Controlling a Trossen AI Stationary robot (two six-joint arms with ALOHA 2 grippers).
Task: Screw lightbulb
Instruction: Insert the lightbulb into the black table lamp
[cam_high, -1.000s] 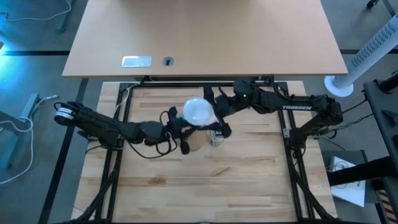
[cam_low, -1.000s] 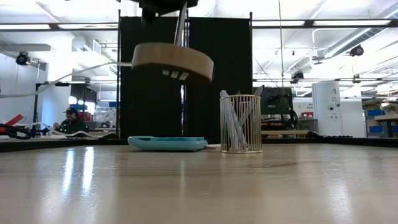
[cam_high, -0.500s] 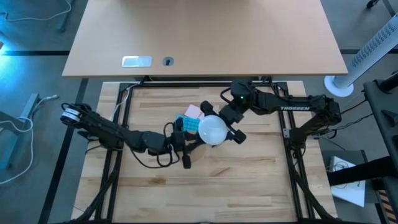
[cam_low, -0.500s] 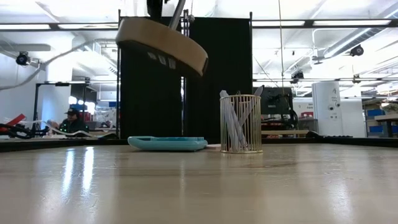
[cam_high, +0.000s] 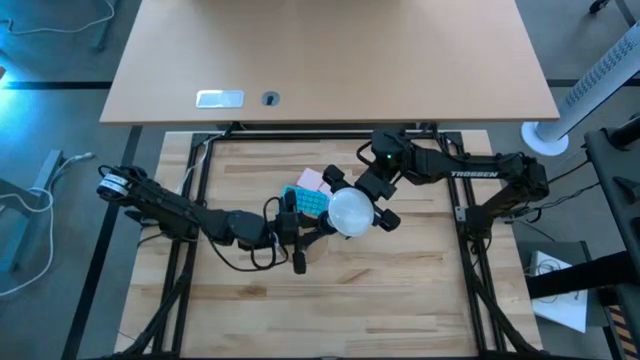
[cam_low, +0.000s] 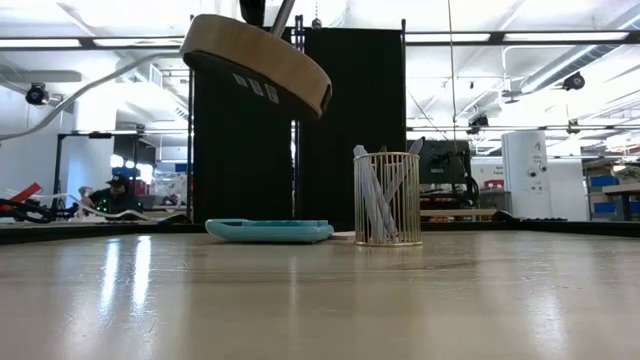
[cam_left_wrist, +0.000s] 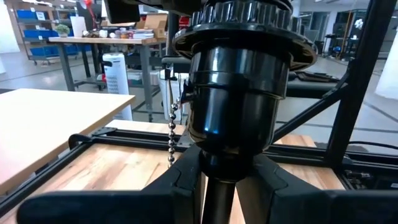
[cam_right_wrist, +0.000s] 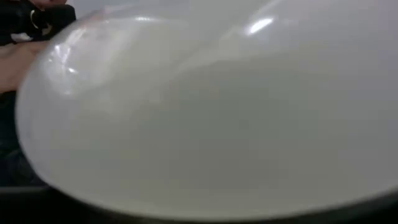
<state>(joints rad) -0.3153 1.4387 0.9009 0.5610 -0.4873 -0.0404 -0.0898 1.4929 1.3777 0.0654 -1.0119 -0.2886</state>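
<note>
The frosted white lightbulb (cam_high: 348, 211) is in my right gripper (cam_high: 357, 200) above the middle of the table; its globe fills the right wrist view (cam_right_wrist: 205, 112). My left gripper (cam_high: 297, 228) is shut on a small lamp: a black socket (cam_left_wrist: 239, 81) with a bead chain (cam_left_wrist: 173, 130) on a thin stem, and a round wooden base (cam_low: 256, 63) lifted and tilted. The bulb is right over the socket in the high view. Its screw base is hidden, so I cannot tell whether it touches the socket. My left gripper pinches the lamp's thin black stem (cam_left_wrist: 219, 190) between its two fingers, just below the socket. The fingers lie across the stem. The lamp is lifted clear of the table, its wooden base (cam_low: 290, 85) tilted. My right gripper holds the bulb's globe (cam_high: 340, 205) between its two fingers (cam_high: 334, 179), which stand on opposite sides of it. It comes slanting from the table's far right. The bulb is clear of the table.
A blue calculator (cam_high: 308, 200) (cam_low: 270, 230) and a pink note (cam_high: 313, 178) lie on the table just behind the bulb. A gold wire pencil cup (cam_low: 387, 198) stands beside the calculator. A larger tan tabletop (cam_high: 330, 60) lies beyond the far edge.
My right gripper has carried the bulb toward the table's near edge and right, over the lamp in my left gripper. The lamp's wooden base has risen and tipped more steeply. The calculator and pink note, covered before, now show.
</note>
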